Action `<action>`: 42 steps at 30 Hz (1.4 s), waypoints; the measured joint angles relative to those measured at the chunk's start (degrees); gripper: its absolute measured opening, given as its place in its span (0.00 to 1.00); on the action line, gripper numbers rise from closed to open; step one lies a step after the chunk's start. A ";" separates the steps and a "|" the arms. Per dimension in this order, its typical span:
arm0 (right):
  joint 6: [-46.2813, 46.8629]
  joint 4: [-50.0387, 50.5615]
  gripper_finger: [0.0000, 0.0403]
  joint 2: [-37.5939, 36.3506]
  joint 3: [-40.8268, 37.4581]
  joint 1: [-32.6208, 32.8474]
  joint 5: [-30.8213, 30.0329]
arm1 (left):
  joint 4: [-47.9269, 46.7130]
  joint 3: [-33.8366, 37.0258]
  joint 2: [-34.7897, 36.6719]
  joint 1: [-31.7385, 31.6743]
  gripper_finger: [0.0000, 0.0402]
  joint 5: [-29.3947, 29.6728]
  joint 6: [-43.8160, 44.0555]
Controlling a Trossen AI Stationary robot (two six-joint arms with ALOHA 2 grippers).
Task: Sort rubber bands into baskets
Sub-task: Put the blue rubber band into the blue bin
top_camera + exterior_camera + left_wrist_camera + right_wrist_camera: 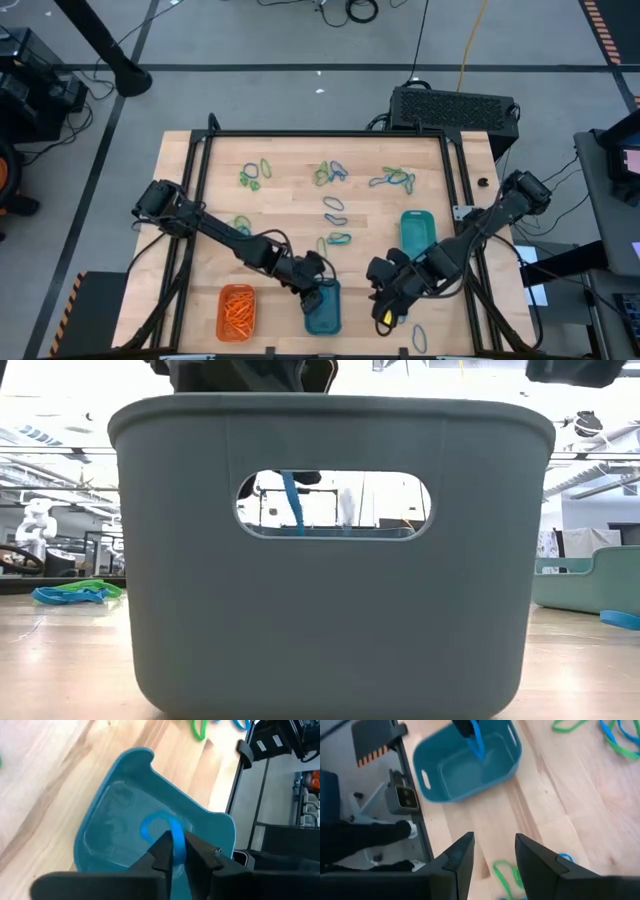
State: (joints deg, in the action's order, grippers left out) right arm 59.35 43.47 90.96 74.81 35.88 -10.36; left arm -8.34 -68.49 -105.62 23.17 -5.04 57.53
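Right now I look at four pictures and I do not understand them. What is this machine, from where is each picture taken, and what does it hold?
It is a robot with two dark arms at a wooden table. One picture looks down from above. One looks level from the table top, where the blue basket fills the view. The other two come from cameras on the wrists.

On the table lie loose rubber bands, an orange basket with orange bands inside, a teal basket and the blue basket.

The left gripper hangs over the blue basket with a blue rubber band between its fingers. The right gripper is open and empty above bands near the table's front edge.
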 joint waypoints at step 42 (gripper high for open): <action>6.52 -2.87 0.33 2.71 -0.02 1.06 -4.56 | -55.43 4.75 15.50 -13.67 0.25 -1.17 -20.68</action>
State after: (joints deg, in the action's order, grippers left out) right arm 65.87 40.60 93.67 74.78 36.93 -14.92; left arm -63.77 -63.73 -90.13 9.50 -6.21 36.85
